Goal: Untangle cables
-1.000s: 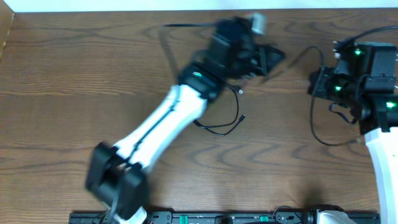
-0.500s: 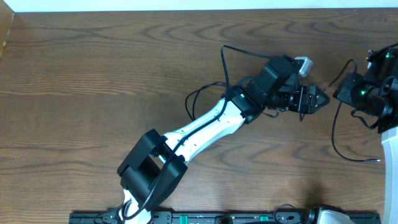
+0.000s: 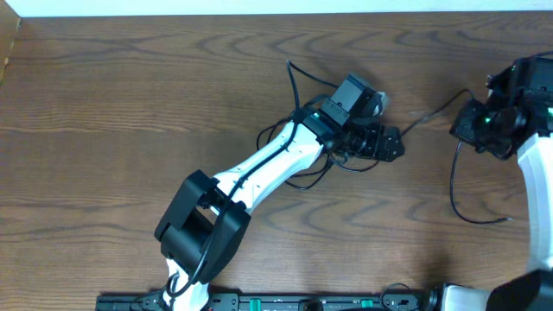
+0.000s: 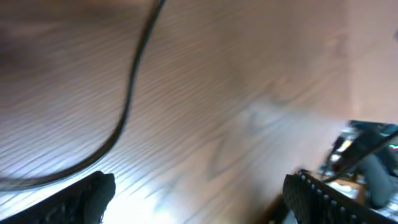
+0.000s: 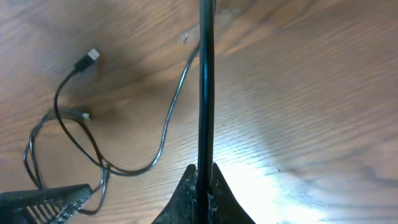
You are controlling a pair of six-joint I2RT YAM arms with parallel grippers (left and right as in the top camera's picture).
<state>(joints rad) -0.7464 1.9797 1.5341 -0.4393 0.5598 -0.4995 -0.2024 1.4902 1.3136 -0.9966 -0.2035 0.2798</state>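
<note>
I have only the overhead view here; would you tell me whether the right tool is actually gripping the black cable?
Observer: Yes. The right wrist view shows the right tool shut on the black cable, which runs straight ahead from it.
Operator: Thank you. Is the left tool holding anything?
Observer: No. The left wrist view shows the left tool open and holding nothing; a stretch of black cable curves across the wood ahead of it.

Your black cable [image 5: 204, 93] hangs slack above the wood, pinched in the right gripper [image 5: 204, 180]. Beside it, a thinner slack strand [image 5: 165, 124] curves away into loose, overlapping loops and ends in a small flat plug [image 5: 92, 56].
</note>
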